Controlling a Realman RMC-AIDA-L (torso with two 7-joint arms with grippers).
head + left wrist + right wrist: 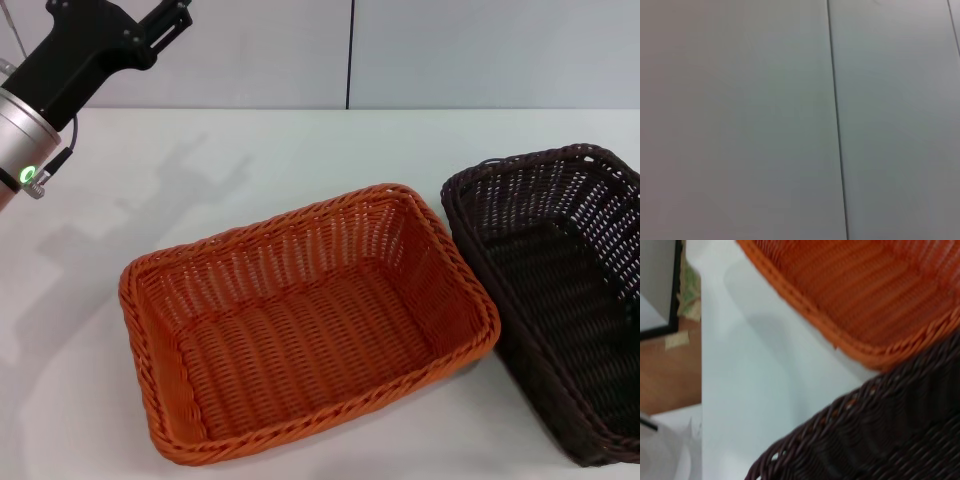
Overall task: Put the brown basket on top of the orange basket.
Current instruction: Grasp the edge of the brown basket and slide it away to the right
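On the white tabletop (300,150) the orange basket (300,320) lies nearest, at centre; the brown basket (560,300) sits just to its right, rims almost touching, not yet stacked. The right pincer is out of the head view, though its wrist camera looks closely onto the brown rim (865,440); whether it is open or closed cannot be told. A firm rim hold and a level lift should clear the orange rim. Far left, the left pincer (165,22) is raised, open.

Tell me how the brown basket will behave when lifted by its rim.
The brown basket looks like open wicker weave, so probably light and fairly stiff. Its braided rim should give grip. Grasped at one edge, so wide a basket would likely tilt.
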